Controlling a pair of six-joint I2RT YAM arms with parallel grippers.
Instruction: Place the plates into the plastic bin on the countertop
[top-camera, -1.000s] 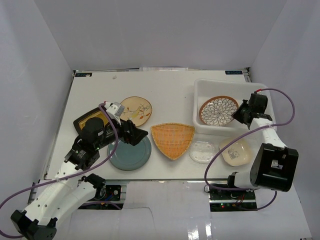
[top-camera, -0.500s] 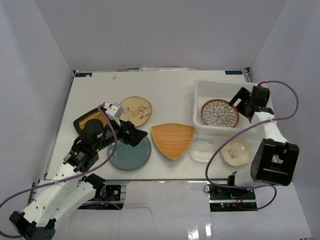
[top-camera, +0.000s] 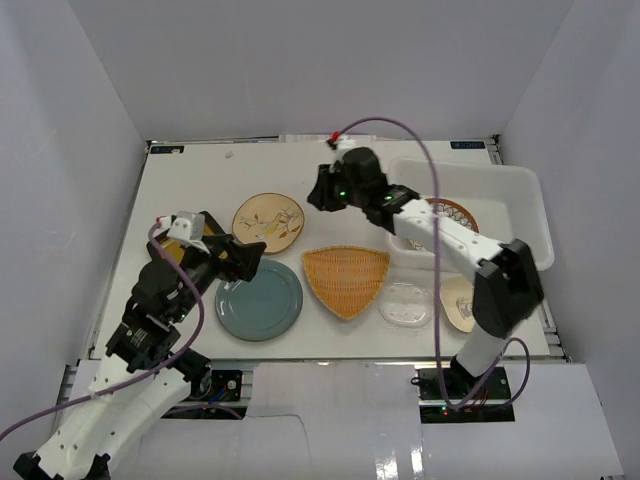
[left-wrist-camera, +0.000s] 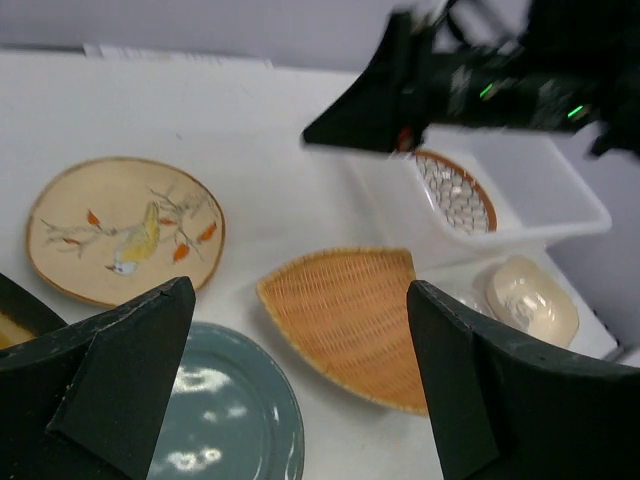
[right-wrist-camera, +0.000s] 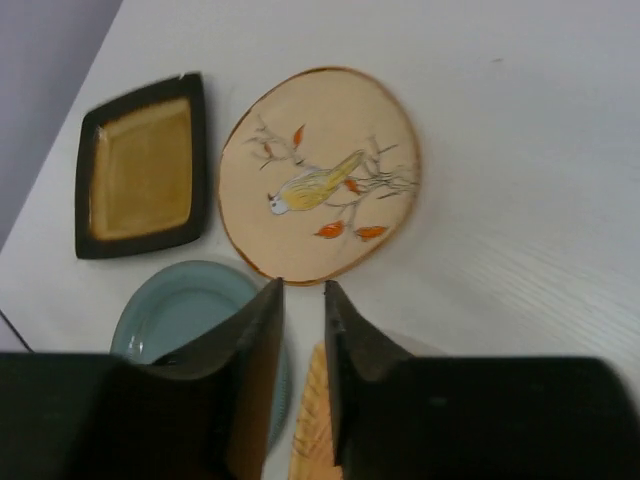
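right gripper (top-camera: 318, 193) fingers nearly pressed together, empty, upper centre of the top view, above the beige round bird-painted plate (top-camera: 268, 222). left gripper (left-wrist-camera: 300, 400) spread wide, empty, over the teal round plate (top-camera: 259, 299) at lower left. translucent white plastic bin (top-camera: 520, 195) at upper right holds only the brown-rimmed petal-patterned plate (left-wrist-camera: 455, 192). step looks like reaching for another plate; next needs opening and descending on the beige rim.

Right arm (top-camera: 440, 225) sweeps across the plastic bin (top-camera: 520, 195) at upper right, covering most of the petal-patterned plate (top-camera: 455, 208) and part of the cream dish (top-camera: 458, 303). In the left wrist view, the right gripper (left-wrist-camera: 365, 105) is blurred and the amber square plate (left-wrist-camera: 12, 310) is nearly hidden at lower left.
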